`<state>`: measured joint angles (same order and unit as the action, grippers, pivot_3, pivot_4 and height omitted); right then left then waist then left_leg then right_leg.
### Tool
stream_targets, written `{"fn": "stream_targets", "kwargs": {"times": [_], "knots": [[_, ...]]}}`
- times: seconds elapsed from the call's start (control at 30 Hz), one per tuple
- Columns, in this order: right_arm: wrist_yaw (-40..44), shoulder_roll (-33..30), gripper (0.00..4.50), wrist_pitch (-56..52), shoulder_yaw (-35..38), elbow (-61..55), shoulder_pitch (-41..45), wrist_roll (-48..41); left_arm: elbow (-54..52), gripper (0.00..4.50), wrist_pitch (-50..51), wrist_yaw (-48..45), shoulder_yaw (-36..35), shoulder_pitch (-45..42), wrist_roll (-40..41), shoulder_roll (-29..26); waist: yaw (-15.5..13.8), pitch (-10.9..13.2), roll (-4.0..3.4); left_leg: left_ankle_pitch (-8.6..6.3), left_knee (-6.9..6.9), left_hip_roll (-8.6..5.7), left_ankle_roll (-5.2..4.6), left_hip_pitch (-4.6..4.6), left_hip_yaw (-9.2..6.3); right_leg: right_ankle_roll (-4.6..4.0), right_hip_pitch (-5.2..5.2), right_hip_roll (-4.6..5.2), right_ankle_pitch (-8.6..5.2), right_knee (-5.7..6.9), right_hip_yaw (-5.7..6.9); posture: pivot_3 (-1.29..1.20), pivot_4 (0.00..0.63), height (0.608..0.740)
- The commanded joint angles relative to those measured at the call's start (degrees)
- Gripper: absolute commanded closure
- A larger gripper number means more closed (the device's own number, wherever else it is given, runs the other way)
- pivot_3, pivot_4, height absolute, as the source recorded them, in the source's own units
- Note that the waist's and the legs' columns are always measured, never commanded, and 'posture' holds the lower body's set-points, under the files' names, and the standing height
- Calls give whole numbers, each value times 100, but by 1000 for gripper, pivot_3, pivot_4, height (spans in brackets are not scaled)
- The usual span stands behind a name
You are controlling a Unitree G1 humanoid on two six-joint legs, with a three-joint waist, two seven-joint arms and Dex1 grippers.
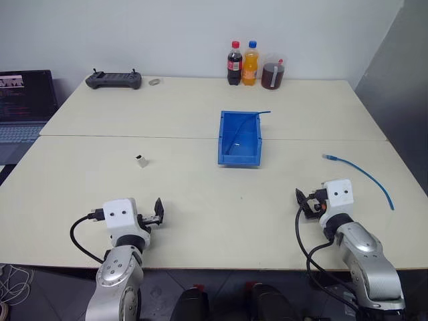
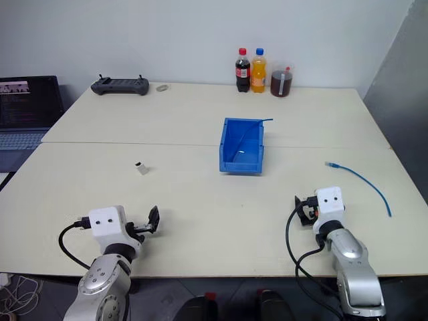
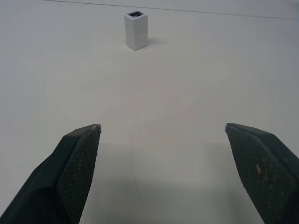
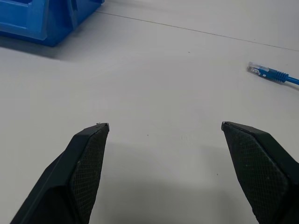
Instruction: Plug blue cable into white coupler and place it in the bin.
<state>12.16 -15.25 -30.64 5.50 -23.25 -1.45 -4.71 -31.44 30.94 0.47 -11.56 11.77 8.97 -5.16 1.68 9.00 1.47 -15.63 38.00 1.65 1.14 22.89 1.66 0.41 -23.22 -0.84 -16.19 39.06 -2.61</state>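
Hovering low at the bottom of the frame, our left gripper and right gripper both spread wide, empty. We see the white coupler upright at centre-left, likely light and tippy, so we pinch its flat sides. The blue cable lies limp at right, well apart from the bin at centre; we'd grab just behind its clear plug.

I count one bin, one white coupler, two bottles, one jar, and seemingly two blue cables.
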Motion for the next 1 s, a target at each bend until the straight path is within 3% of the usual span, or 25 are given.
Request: {"fn": "stream_targets", "kwargs": {"times": [0.03,1.0], "knots": [[-44,-13,394,155,105,-106,57,-23,-284,0,-4,14,85,-18,-27,10,0,0,0,0,0,0,0,0,0,0,0,0,0,0,0,0,150,740],[-701,-13,394,-260,435,-137,-152,306,-185,0,-29,-65,161,-150,71,-60,0,0,0,0,0,1,0,0,1,0,0,0,0,1,-1,0,150,740]]}}
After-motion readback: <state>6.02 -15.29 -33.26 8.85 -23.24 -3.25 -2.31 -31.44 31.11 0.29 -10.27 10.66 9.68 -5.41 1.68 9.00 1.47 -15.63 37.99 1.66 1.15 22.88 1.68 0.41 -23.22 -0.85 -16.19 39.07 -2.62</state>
